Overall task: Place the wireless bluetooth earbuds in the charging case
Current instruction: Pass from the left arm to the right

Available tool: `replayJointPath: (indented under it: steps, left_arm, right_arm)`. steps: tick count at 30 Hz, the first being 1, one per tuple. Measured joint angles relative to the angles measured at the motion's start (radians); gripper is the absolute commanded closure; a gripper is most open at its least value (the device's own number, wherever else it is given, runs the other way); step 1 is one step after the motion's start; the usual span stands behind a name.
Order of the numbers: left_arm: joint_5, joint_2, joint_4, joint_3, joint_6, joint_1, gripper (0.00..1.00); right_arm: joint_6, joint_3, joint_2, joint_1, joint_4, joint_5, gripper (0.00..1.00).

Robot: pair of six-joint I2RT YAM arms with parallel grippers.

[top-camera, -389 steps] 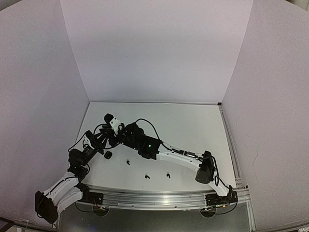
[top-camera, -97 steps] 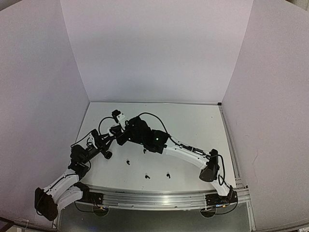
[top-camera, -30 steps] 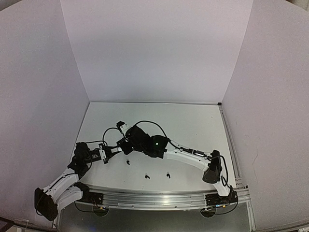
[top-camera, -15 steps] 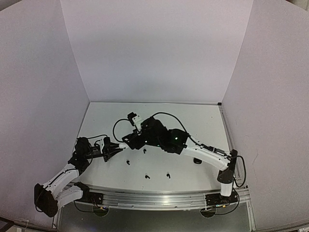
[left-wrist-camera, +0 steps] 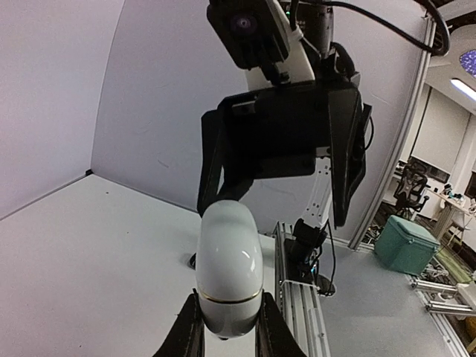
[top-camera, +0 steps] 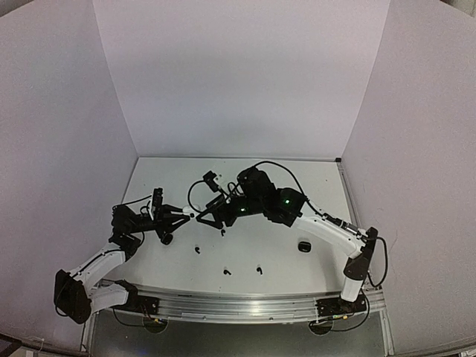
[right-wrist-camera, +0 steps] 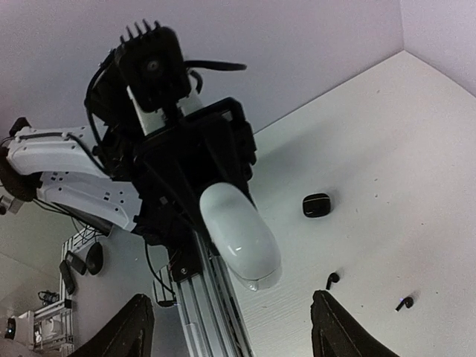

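The left gripper [left-wrist-camera: 227, 327] clamps the shut case [left-wrist-camera: 229, 268] aloft, the right gripper [right-wrist-camera: 230, 331] gapes empty before it; next, likely, open it, then fetch an earbud [right-wrist-camera: 332, 280]

Top cam: high behind tabletop's [top-camera: 320, 178] near edge, whole scene. Wrist cams face e/o, close, sharing white case [left-wrist-camera: 228, 268].

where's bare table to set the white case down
Bare: the far strip of table along the back wall, through the far right corner. Crowded: left centre, where left gripper, holding the white case, faces the open right gripper; buds dot the near strip.
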Motion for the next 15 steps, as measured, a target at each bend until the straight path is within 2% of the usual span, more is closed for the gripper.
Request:
replayJointPath:
  steps: [4, 15]
  left_arm:
    - [0.015, 0.009, 0.055, 0.009, -0.059, 0.0, 1.0]
    - [0.04, 0.018, 0.084, 0.011, -0.091, 0.002, 1.0]
  right_arm:
    - [-0.003, -0.006, 0.0, 0.003, 0.028, -0.062, 0.46]
    - [-0.012, 0.006, 0.038, 0.001, 0.081, -0.092, 0.54]
